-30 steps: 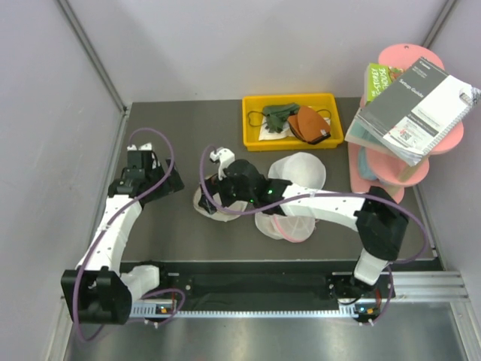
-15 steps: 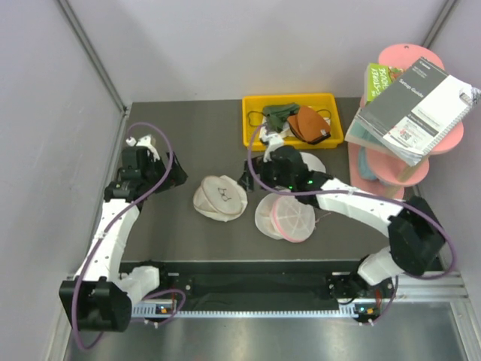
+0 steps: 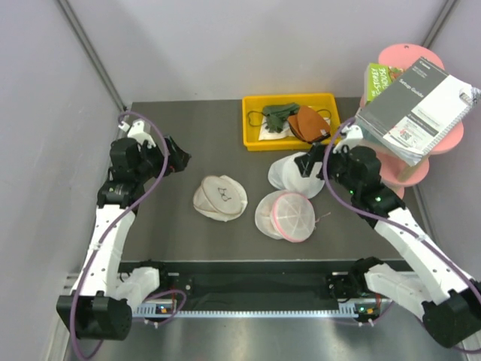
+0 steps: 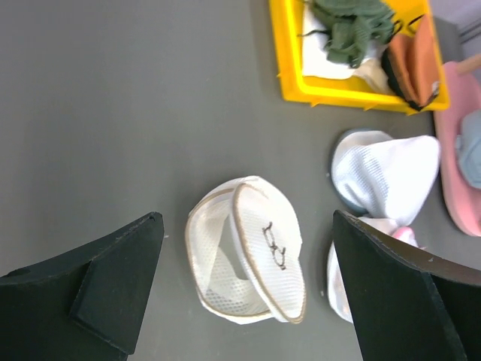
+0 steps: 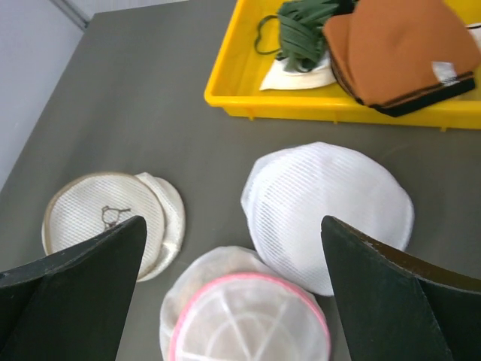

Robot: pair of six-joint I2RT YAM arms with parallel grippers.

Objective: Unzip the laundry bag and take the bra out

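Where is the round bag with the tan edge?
In the top view, the laundry bag lies left of centre on the table, just left of the pink-rimmed bag.

The right pincer (image 5: 233, 226) gapes wide over the bench (image 5: 135, 113): laundry bag (image 5: 101, 218) at left, pink-rimmed mesh bag (image 5: 248, 323) nearest, white mesh bag (image 5: 331, 214) right, yellow tray (image 5: 316, 111) beyond

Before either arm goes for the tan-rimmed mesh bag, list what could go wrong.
1. The laundry bag lies close to a pink-rimmed bag and a white bag, all similar mesh; a wrong pick is possible.
2. The left gripper and right gripper are both open and apart from it; pulling the zip one-handed may just drag the loose bag.
3. I cannot make out the zipper pull.
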